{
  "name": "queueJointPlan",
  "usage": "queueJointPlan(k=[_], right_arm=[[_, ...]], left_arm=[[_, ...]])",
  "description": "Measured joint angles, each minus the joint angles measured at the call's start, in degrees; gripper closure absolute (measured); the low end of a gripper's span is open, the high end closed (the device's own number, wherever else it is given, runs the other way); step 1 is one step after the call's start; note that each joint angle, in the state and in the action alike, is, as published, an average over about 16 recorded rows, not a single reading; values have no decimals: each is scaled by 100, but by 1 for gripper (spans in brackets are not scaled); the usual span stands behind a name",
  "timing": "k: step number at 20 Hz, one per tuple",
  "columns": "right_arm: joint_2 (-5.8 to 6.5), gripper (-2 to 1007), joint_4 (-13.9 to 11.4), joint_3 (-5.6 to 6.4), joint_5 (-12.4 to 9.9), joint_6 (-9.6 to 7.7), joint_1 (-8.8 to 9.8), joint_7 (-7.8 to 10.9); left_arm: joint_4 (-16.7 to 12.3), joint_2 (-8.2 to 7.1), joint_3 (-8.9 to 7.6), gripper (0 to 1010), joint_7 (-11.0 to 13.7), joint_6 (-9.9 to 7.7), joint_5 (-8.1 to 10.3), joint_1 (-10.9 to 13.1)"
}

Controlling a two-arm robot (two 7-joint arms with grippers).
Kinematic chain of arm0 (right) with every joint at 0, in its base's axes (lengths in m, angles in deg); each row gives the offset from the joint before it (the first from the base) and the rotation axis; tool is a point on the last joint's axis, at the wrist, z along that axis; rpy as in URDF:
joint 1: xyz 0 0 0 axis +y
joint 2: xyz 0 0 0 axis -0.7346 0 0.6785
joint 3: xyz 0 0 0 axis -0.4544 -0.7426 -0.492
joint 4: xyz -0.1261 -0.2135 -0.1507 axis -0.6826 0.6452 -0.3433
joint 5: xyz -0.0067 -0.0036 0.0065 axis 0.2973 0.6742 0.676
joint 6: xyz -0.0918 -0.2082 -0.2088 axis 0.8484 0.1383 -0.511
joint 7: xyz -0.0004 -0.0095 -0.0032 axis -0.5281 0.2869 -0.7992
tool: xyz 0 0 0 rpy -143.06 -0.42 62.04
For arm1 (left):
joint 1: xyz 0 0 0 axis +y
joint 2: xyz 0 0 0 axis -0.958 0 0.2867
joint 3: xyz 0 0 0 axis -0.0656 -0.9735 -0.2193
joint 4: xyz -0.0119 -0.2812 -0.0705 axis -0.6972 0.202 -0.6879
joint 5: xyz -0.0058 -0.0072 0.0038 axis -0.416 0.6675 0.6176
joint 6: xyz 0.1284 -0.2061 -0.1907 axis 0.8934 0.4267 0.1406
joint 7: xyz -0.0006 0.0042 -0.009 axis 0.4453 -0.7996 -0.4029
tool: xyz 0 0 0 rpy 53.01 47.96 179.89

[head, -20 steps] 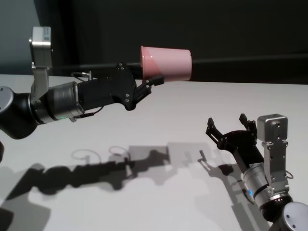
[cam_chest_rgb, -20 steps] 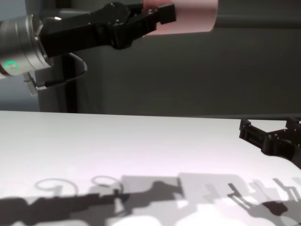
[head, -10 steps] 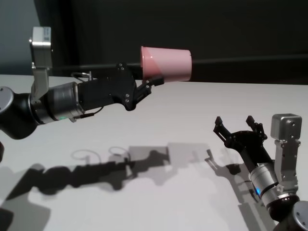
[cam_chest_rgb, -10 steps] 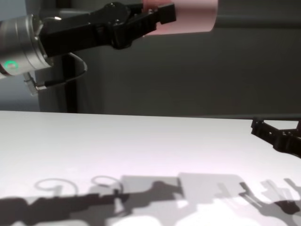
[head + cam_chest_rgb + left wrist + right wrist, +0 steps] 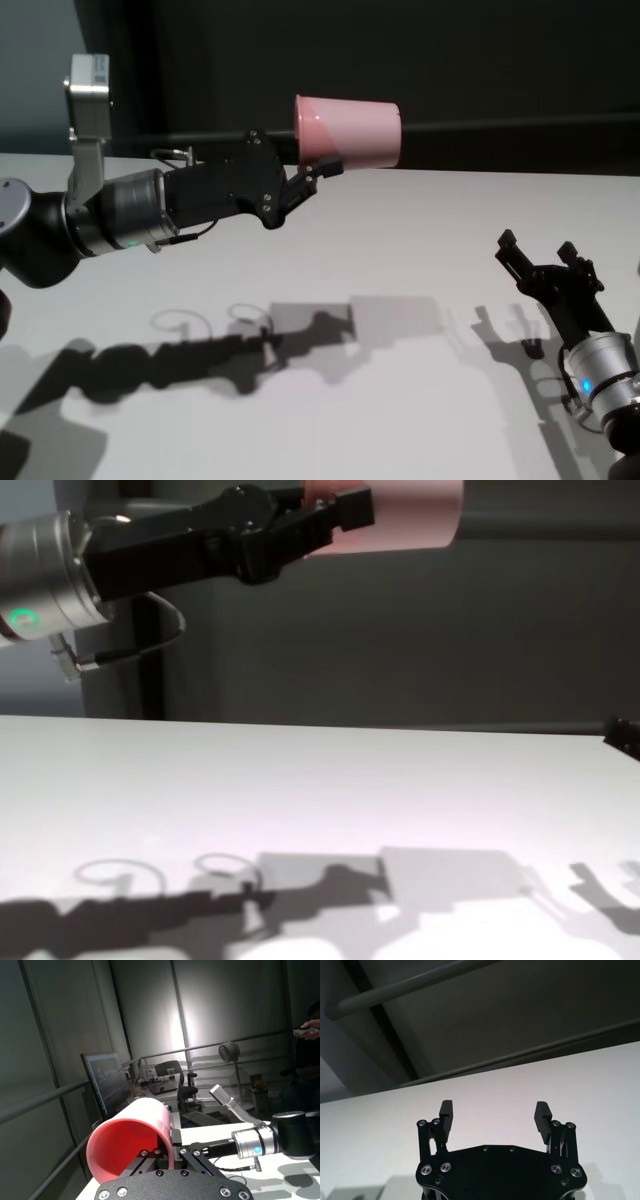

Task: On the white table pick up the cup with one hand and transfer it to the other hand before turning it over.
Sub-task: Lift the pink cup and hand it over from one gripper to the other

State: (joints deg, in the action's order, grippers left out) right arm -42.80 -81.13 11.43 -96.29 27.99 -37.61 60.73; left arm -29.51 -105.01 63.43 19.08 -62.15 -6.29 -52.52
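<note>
No legible text, label, brand, number or sign on any item. Cup [image 5: 347, 131]: plain, unmarked. Table [image 5: 380, 240]: plain, unmarked. Left gripper [image 5: 318, 172] and right gripper [image 5: 545, 262]: black housings, no readable marking. Grey block [image 5: 89, 88] on the left arm, left of the cup in the head view: bears a small pale patch, too small to read. Monitor [image 5: 104, 1087] beyond the cup in the left wrist view: screen lit with content, none of it readable. Lights on both arms: plain coloured glow, no characters.
</note>
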Motion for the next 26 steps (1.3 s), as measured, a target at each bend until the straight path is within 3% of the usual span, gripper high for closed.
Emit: queueJointPlan(k=[7,13,19,26], right_arm=[[-132,3,-86,408,-936,-404,-1,305],[-200,3,-129,586,-1697,-748,-39,534],[-222,2,-153,590,-2191,-965,-77,715],[-217,2,-167,474,-2482,-1046,-104,844]], left_arm=[[0,0,0,963,0,-1,0,0],[0,0,0,962,0,-1,0,0],[0,0,0,962,0,-1,0,0],[0,0,0,962,0,-1,0,0]])
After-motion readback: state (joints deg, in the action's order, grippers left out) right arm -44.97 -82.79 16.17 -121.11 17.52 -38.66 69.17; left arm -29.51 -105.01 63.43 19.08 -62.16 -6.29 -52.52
